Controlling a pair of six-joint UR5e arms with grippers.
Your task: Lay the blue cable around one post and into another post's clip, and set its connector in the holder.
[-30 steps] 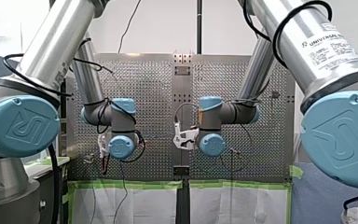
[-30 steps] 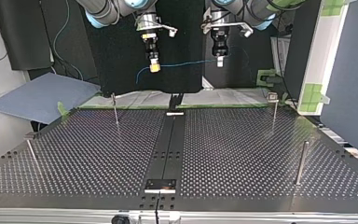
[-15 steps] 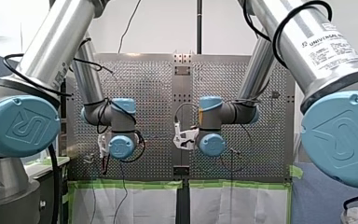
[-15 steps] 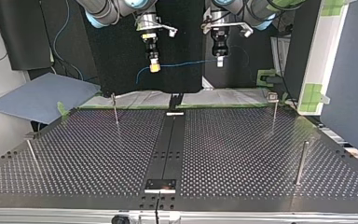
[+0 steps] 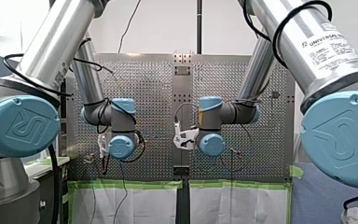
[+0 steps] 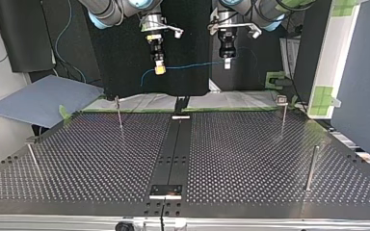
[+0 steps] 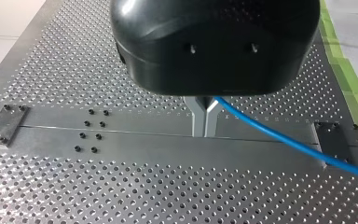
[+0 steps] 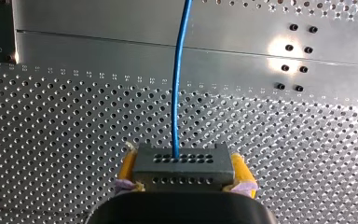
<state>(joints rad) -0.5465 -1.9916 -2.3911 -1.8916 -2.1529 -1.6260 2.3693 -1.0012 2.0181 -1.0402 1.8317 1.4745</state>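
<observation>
My right gripper (image 8: 182, 159) has its yellow pads shut on a dark grey connector (image 8: 182, 173). The blue cable (image 8: 179, 84) runs straight ahead from that block. My left gripper (image 7: 205, 133) has its metal fingers shut on the blue cable (image 7: 279, 136), which trails off to one side over the plate. In the top view both hang high over the table's far edge. The right gripper (image 6: 160, 70) is at the left and the left gripper (image 6: 227, 64) at the right. The cable (image 6: 192, 65) stretches between them, and a loose end droops past the right gripper.
Thin posts stand on the perforated table (image 6: 101, 163): two at the far side (image 6: 119, 113) (image 6: 284, 114), and one near each side edge (image 6: 311, 166) (image 6: 33, 159). A dark strip (image 6: 176, 144) runs down the middle, with a small plate (image 6: 166, 190) at its near end.
</observation>
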